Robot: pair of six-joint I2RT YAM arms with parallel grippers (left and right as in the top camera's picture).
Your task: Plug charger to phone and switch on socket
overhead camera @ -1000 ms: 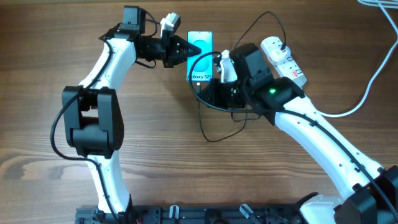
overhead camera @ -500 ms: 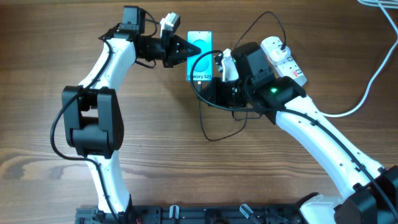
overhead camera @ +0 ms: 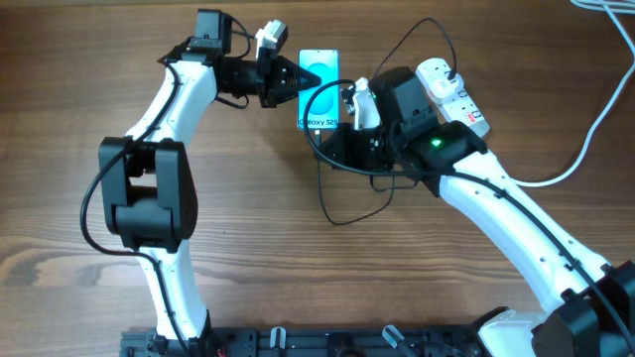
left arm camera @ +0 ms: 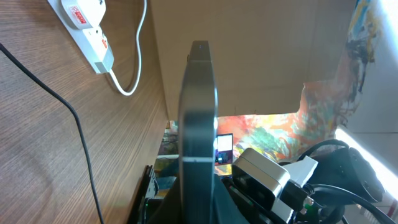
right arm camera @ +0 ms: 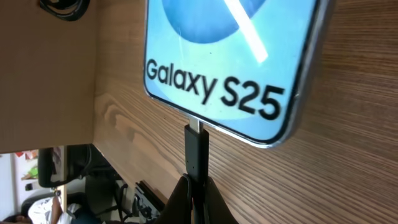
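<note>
The phone (overhead camera: pixel 320 97) is held above the wooden table with its cyan screen up, and "Galaxy S25" reads on it in the right wrist view (right arm camera: pixel 230 62). My left gripper (overhead camera: pixel 301 79) is shut on the phone's left side; the left wrist view shows the phone edge-on (left arm camera: pixel 198 124) between the jaws. At the phone's lower end my right gripper (right arm camera: pixel 196 196) is shut on the charger's black connector (right arm camera: pixel 197 152). Its metal tip meets the port in the phone's bottom edge. The charger cable (overhead camera: pixel 337 213) loops below. The white socket (overhead camera: pixel 451 94) lies right of the phone.
The socket's thick white cord (overhead camera: pixel 595 129) runs off toward the right edge of the table. The right arm's wrist (overhead camera: pixel 397 109) sits between phone and socket. In the left wrist view the socket (left arm camera: pixel 84 28) lies far off, with a black cable (left arm camera: pixel 68 112) crossing the wood.
The right gripper has stayed at the phone's lower end with the connector. The left arm and the phone have stayed still.
</note>
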